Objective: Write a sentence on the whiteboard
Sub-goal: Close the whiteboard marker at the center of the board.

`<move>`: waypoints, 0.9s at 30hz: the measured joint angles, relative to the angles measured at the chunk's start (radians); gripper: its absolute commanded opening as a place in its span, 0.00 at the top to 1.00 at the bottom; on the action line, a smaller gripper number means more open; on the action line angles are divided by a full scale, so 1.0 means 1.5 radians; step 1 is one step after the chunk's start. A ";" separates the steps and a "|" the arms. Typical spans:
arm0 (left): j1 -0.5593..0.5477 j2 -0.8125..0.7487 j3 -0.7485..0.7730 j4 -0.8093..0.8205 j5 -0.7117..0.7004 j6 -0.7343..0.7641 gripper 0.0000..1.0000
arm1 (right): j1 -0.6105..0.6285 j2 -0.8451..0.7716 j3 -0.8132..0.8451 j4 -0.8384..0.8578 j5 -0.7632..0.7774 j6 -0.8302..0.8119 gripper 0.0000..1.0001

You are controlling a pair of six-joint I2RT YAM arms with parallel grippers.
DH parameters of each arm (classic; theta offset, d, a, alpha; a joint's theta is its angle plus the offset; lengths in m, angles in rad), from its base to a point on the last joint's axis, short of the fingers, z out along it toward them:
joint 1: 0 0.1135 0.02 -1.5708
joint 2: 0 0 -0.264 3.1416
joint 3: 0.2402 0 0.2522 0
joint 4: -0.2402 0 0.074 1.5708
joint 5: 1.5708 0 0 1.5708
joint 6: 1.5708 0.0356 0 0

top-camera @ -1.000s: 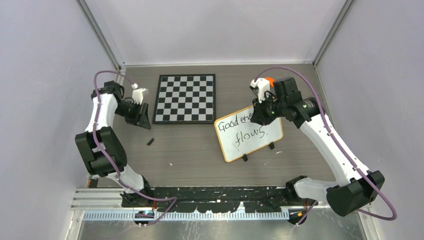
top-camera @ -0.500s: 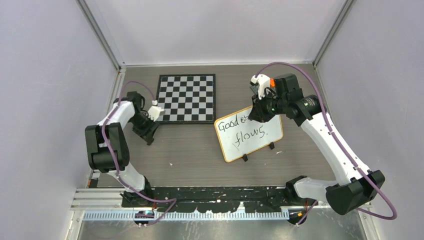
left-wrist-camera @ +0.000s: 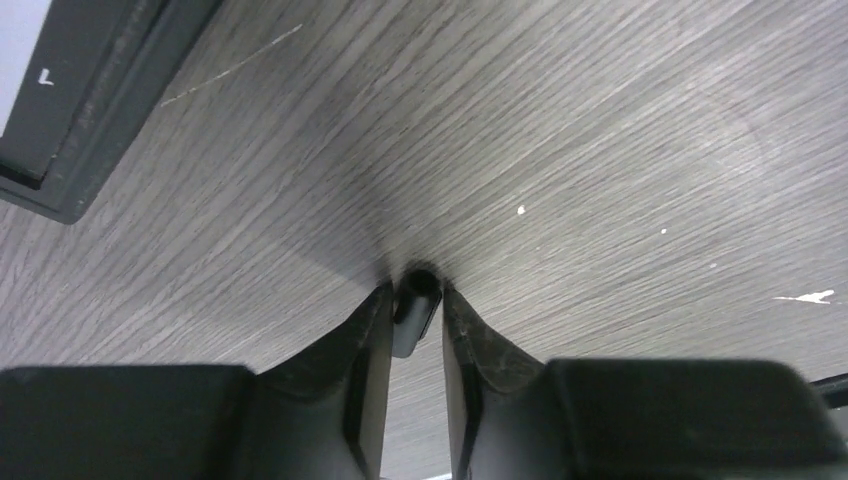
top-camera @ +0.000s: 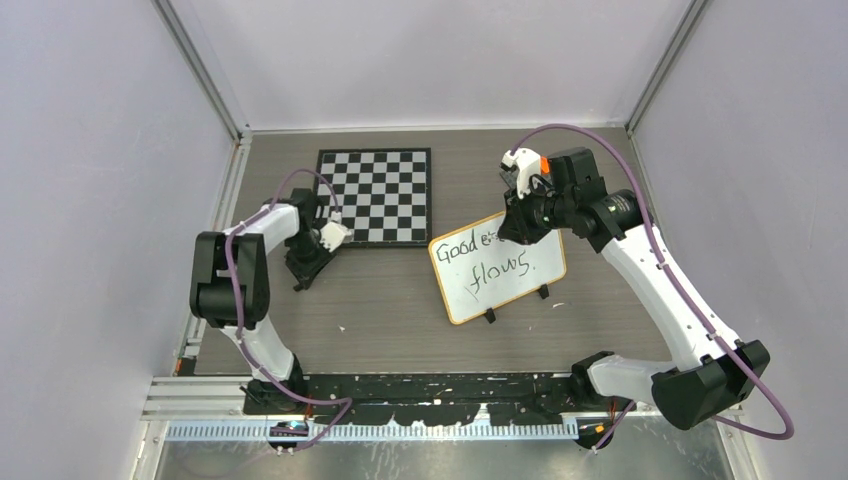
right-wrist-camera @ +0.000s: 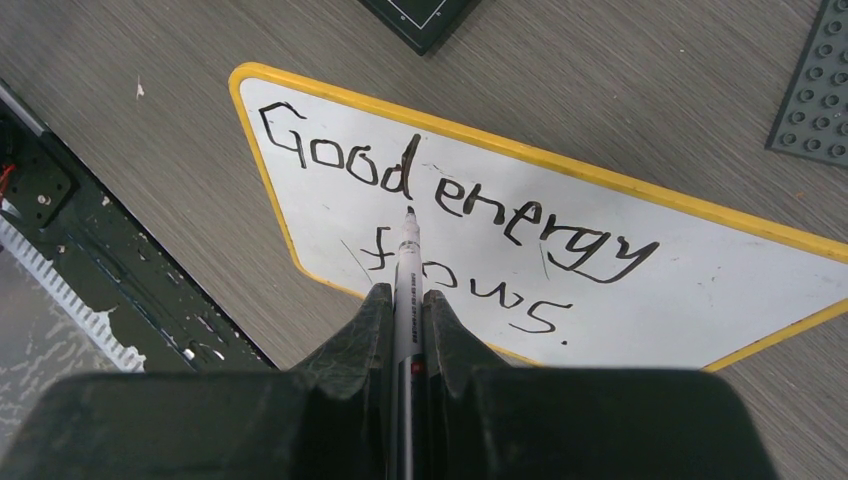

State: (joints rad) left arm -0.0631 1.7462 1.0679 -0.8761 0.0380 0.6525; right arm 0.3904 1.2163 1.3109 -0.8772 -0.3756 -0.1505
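Left gripper point(left-wrist-camera: 414, 292) swung in from the table's left side onto the black cap point(left-wrist-camera: 416, 312) near the chessboard point(top-camera: 372, 196). Jaws narrow, straddling it; can't tell if clamped. Right gripper point(right-wrist-camera: 405, 300) pinches the marker point(right-wrist-camera: 408, 250), tip over the whiteboard point(top-camera: 455, 290), just right of the chessboard.

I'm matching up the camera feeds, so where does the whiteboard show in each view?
Top external: the whiteboard lies right of centre, tilted, beside the near right corner of the chessboard.
Left wrist: not in it.
Right wrist: the whiteboard fills the middle out to the right edge, behind the marker.
Shared landmark: the chessboard, whose dark corner shows at the top of the right wrist view.
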 measured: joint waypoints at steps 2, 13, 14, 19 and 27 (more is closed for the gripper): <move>-0.007 0.000 -0.001 0.005 -0.014 -0.007 0.85 | 0.000 0.000 0.000 0.000 0.002 0.000 1.00; -0.026 -0.004 0.070 -0.062 0.073 -0.091 1.00 | 0.000 0.012 0.042 -0.013 0.005 0.005 1.00; -0.026 -0.008 0.087 -0.067 0.088 -0.100 1.00 | 0.000 0.016 0.052 -0.014 0.005 0.006 1.00; -0.026 -0.063 0.205 -0.084 0.174 -0.173 1.00 | 0.000 0.046 0.131 -0.031 0.001 0.005 1.00; -0.026 -0.153 0.322 -0.063 0.292 -0.367 1.00 | 0.003 0.071 0.186 -0.019 0.054 0.035 1.00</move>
State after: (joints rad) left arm -0.1028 1.5166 1.5513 -0.9699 0.4767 0.1013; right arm 0.3950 1.3228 1.5898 -0.9054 -0.2947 -0.0982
